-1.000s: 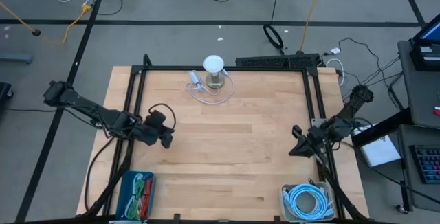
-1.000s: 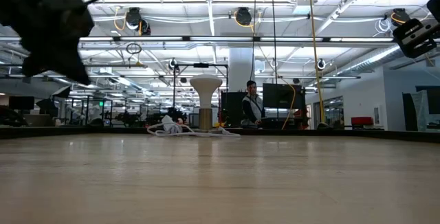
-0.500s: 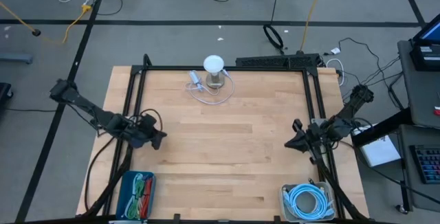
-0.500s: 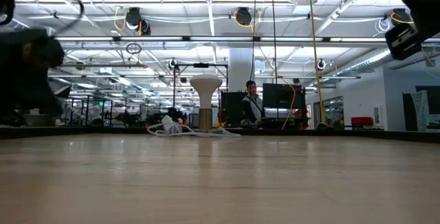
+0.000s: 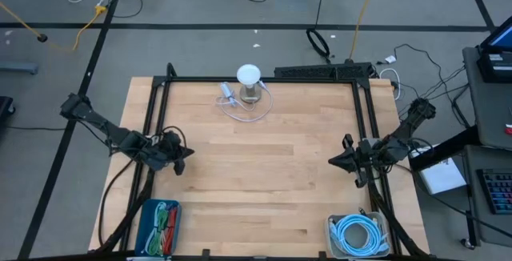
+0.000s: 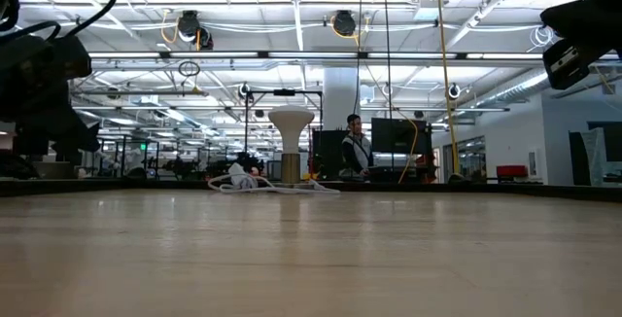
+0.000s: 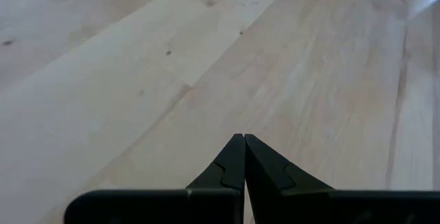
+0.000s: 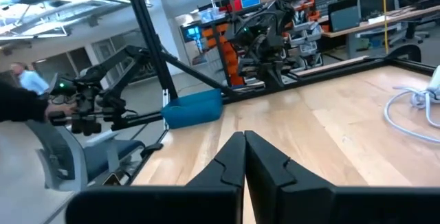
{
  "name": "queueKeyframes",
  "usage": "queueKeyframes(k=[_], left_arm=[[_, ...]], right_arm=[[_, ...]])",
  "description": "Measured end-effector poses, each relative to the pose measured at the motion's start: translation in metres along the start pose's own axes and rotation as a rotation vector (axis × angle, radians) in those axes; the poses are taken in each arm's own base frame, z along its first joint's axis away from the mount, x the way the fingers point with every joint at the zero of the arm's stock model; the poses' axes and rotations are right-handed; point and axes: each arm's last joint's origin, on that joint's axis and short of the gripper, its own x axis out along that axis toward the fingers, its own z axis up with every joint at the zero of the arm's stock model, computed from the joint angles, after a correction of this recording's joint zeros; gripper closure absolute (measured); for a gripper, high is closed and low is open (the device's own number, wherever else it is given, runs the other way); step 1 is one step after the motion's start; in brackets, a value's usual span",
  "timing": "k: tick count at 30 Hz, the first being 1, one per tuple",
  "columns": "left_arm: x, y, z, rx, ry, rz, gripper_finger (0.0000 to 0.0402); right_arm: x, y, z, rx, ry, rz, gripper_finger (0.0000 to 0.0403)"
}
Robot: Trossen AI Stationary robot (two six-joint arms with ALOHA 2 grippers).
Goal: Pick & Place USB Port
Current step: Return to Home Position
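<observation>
A white round-topped stand (image 5: 250,81) stands near the table's far edge, with a white cable (image 5: 240,107) coiled on the wood around it and a small grey plug (image 5: 228,94) beside it; the low view shows the stand (image 6: 291,142) and the cable (image 6: 255,183) far off. My left gripper (image 5: 187,156) hovers shut by the table's left side, over bare wood (image 7: 243,138). My right gripper (image 5: 334,162) is shut by the right side, pointing left across the table (image 8: 243,136). Neither gripper holds anything.
A blue bin (image 5: 158,225) with green and red cables sits at the near left corner, and a clear bin (image 5: 358,234) with a coiled light-blue cable at the near right. A black frame (image 5: 264,79) rims the table. Bare wood lies in the middle.
My left gripper has pulled back toward the table's left edge and has come down lower in the low view. My right gripper has shifted slightly toward the far edge. The stand and the cable have stayed put.
</observation>
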Motion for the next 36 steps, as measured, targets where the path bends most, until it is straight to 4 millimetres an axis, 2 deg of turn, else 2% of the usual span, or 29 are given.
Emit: queueKeyframes(k=[8, 20, 30, 36], left_arm=[[-0.0001, -0.0004, 0.0003, -0.007, -0.001, -0.003, 0.0374], [-0.0002, -0.0005, 0.0004, -0.008, -0.001, -0.004, 0.0399], [-0.0003, -0.0006, 0.0006, -0.01, -0.001, -0.005, 0.0363], [-0.0003, -0.0006, 0.0006, -0.01, -0.001, -0.005, 0.0362]], right_arm=[[0.0, 0.0004, 0.0015, 0.014, -0.013, 0.004, 0.0403], [0.0, 0.0004, 0.0016, 0.014, -0.014, 0.005, 0.0403], [0.0, 0.0005, 0.0017, 0.015, -0.014, 0.005, 0.0403], [0.0, 0.0005, 0.0017, 0.015, -0.015, 0.005, 0.0403]])
